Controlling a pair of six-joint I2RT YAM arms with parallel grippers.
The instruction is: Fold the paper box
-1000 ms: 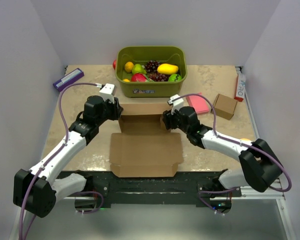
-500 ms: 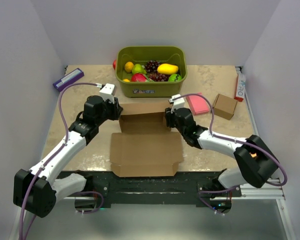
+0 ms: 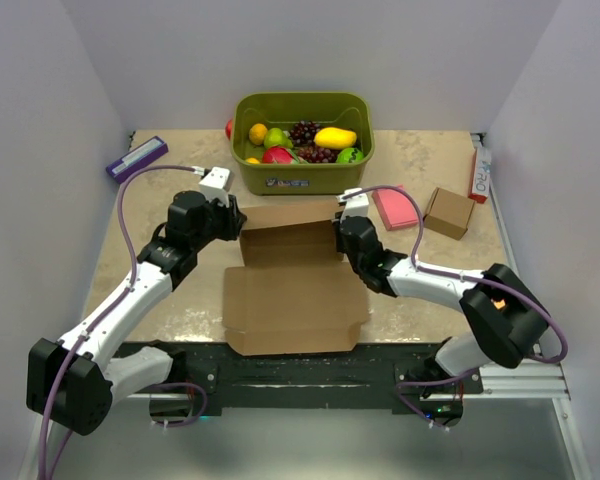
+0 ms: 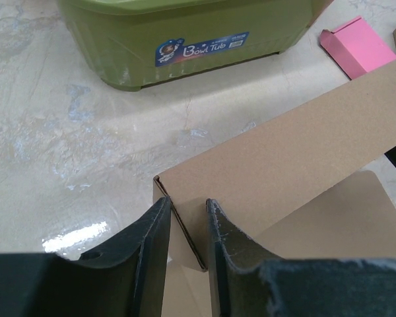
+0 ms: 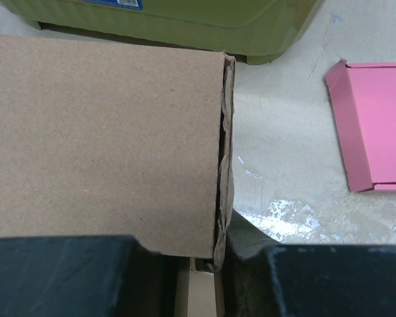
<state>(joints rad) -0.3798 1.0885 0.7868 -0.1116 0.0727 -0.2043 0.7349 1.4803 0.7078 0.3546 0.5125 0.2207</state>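
Note:
The paper box lies open in the middle of the table, its back wall standing up. My left gripper is at the wall's left corner. In the left wrist view its fingers stand close on either side of the left side flap, which runs slantwise between them. My right gripper is at the wall's right corner. In the right wrist view it is shut on the crumpled side flap at that corner, with the wall's face hiding the left fingertip.
A green tub of toy fruit stands just behind the box. A pink flat block and a small brown box lie to the right. A purple packet lies at the back left, a white and red carton at the right wall.
My right gripper has moved in to the back wall's right corner and closed on the flap there. The box's base has shifted slightly. The left arm has stayed put.

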